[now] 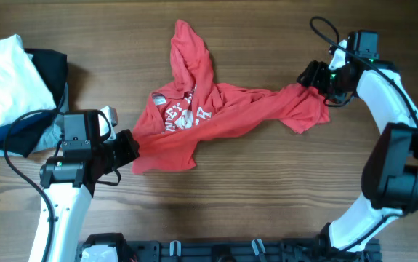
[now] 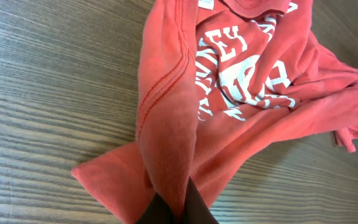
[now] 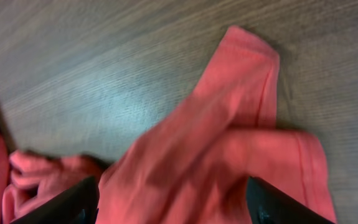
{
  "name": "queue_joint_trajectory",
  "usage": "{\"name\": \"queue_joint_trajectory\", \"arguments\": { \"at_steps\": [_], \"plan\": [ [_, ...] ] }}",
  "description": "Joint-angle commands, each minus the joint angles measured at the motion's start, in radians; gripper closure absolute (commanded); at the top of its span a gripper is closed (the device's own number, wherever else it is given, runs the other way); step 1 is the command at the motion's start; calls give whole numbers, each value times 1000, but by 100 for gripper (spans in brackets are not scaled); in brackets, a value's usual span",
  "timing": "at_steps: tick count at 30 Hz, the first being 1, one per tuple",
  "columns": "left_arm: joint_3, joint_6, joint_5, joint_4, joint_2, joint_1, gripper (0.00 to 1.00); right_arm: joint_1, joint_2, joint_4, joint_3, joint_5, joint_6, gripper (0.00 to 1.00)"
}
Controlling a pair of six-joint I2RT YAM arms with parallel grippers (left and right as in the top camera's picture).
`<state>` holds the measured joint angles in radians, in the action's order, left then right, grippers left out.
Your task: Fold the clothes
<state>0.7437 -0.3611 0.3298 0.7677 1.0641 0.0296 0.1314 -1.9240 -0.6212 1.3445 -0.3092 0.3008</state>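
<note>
The clothes, a red T-shirt (image 1: 209,109) with white lettering, lie crumpled across the middle of the wooden table. One part trails to the back and another stretches to the right. My left gripper (image 1: 127,149) is shut on a fold at the shirt's lower left edge. In the left wrist view the cloth (image 2: 241,81) rises as a ridge out of the pinched black jaws of the left gripper (image 2: 177,208). My right gripper (image 1: 318,78) is at the shirt's right end. In the right wrist view the right gripper (image 3: 172,199) stands open, its fingers (image 3: 66,205) wide apart astride a bunched sleeve (image 3: 228,143).
A pile of other garments (image 1: 5,80), white on top of black and blue, sits at the far left, close behind my left arm. A black rail (image 1: 230,251) runs along the front edge. Bare wood (image 1: 267,189) lies in front of the shirt.
</note>
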Motion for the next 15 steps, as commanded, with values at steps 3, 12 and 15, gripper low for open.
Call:
{"name": "queue_joint_trajectory", "arguments": {
  "at_steps": [3, 12, 15],
  "plan": [
    [10, -13, -16, 17, 3, 8, 96, -3, -82, 73, 3, 13, 104, 25],
    [10, -13, -16, 34, 3, 8, 96, -3, -106, 134, 3, 17, 155, 89],
    [10, -14, -16, 34, 3, 8, 96, -3, -106, 138, 3, 17, 154, 96]
  ]
}}
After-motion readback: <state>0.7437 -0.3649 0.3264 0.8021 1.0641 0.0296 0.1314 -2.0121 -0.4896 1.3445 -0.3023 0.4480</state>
